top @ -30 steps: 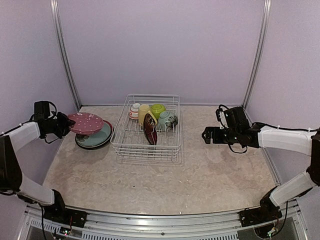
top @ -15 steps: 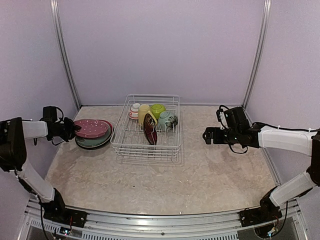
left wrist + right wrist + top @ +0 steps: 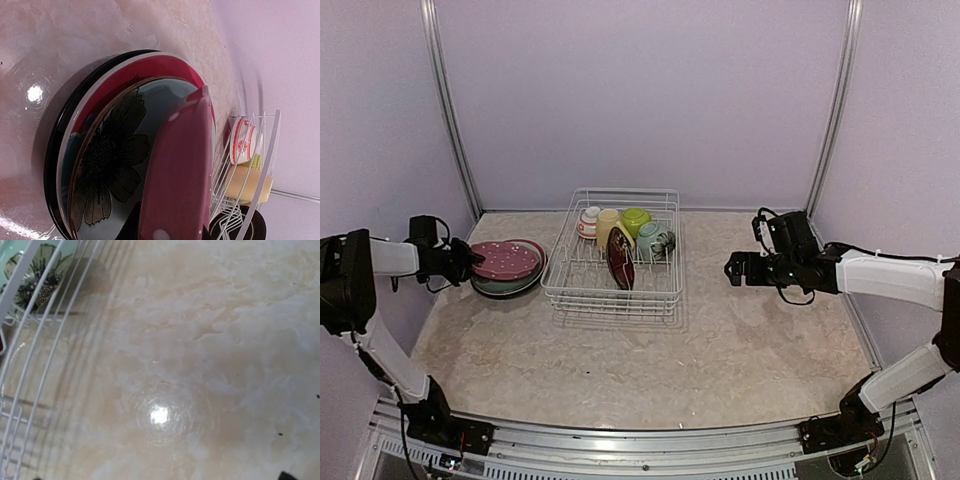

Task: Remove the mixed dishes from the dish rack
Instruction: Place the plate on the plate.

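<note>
**Marbled tabletop, rack at the back, one plate in the left grip**

From above, we see a beige marbled table [image 3: 650, 350] boxed in by lilac walls. The dish rack [image 3: 665, 285] stands at the middle back. In it, a dark red plate [image 3: 620, 258] stands on edge between the prongs. Along its far side sit a pinkish bowl [image 3: 589, 222], a pale yellow mug [image 3: 607, 226], a lime green bowl [image 3: 636, 219] and a pale green bowl [image 3: 653, 239]. Left of the rack, a pink dotted plate [image 3: 505, 258] lies over a teal plate [image 3: 512, 286] on the table. The left gripper [image 3: 470, 262] is clamped on the pink dotted plate's near-left rim. The right gripper [image 3: 732, 270] hangs over bare table, right of the rack and apart from it.

At the left wrist, we look along the pink dotted plate, edge-on between the dark fingers. The teal plate under it bears a dark flower and a thin brown rim. The rack's corner shows behind.

At the right wrist, we see mostly tabletop, with rack wires and the pale green bowl at the left. The jaws stand wide with nothing between them.
</note>
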You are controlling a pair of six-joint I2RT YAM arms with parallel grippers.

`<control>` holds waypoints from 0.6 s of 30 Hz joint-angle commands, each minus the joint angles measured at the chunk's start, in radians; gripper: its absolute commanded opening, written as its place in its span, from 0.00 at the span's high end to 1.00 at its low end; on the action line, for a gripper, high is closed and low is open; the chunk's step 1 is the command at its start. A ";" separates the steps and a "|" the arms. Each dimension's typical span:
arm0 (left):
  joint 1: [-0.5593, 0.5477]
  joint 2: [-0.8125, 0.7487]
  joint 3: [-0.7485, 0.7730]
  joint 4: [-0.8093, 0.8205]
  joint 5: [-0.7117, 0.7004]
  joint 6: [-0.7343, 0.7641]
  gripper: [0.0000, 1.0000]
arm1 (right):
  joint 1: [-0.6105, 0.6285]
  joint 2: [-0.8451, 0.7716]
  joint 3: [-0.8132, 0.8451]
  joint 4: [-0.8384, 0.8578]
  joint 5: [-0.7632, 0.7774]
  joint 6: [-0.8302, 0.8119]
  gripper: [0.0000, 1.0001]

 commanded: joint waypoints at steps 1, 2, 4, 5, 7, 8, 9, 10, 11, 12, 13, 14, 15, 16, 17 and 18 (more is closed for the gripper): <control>0.005 0.017 0.048 0.063 0.035 0.022 0.95 | 0.016 0.001 0.017 -0.005 0.003 0.010 0.00; 0.005 0.023 0.051 0.060 0.036 0.024 0.94 | 0.015 0.003 0.018 -0.006 0.003 0.011 0.00; 0.004 0.027 0.056 0.053 0.033 0.029 0.92 | 0.015 0.003 0.015 -0.006 0.003 0.013 0.00; 0.004 0.028 0.058 0.045 0.030 0.033 0.89 | 0.015 0.004 0.015 -0.005 0.002 0.013 0.00; 0.005 0.024 0.060 0.025 0.014 0.038 0.84 | 0.016 0.004 0.014 -0.004 0.003 0.012 0.00; 0.004 0.022 0.062 0.018 0.007 0.044 0.81 | 0.016 0.004 0.015 -0.006 0.004 0.012 0.00; 0.004 0.020 0.064 0.017 0.002 0.049 0.79 | 0.015 0.004 0.016 -0.007 0.005 0.012 0.00; 0.004 0.017 0.066 -0.013 -0.004 0.055 0.77 | 0.016 0.002 0.017 -0.007 0.006 0.012 0.00; 0.004 0.015 0.067 -0.025 -0.010 0.060 0.74 | 0.016 -0.001 0.015 -0.008 0.005 0.013 0.00; 0.002 0.011 0.068 -0.039 -0.017 0.068 0.72 | 0.015 -0.004 0.012 -0.004 0.004 0.016 0.00; 0.000 0.008 0.071 -0.056 -0.029 0.073 0.70 | 0.015 -0.008 0.006 0.000 0.003 0.017 0.00; -0.003 0.007 0.072 -0.069 -0.039 0.079 0.68 | 0.016 -0.011 0.003 0.005 0.002 0.017 0.00; -0.005 0.003 0.072 -0.076 -0.047 0.089 0.67 | 0.016 -0.010 0.002 0.008 0.003 0.016 0.00; -0.004 0.002 0.071 -0.081 -0.048 0.091 0.66 | 0.015 -0.007 0.002 0.007 0.003 0.016 0.00; -0.006 -0.002 0.070 -0.089 -0.052 0.095 0.65 | 0.015 -0.003 0.005 0.006 0.003 0.017 0.00; -0.005 -0.004 0.069 -0.098 -0.053 0.099 0.64 | 0.014 -0.001 0.007 0.008 0.002 0.019 0.00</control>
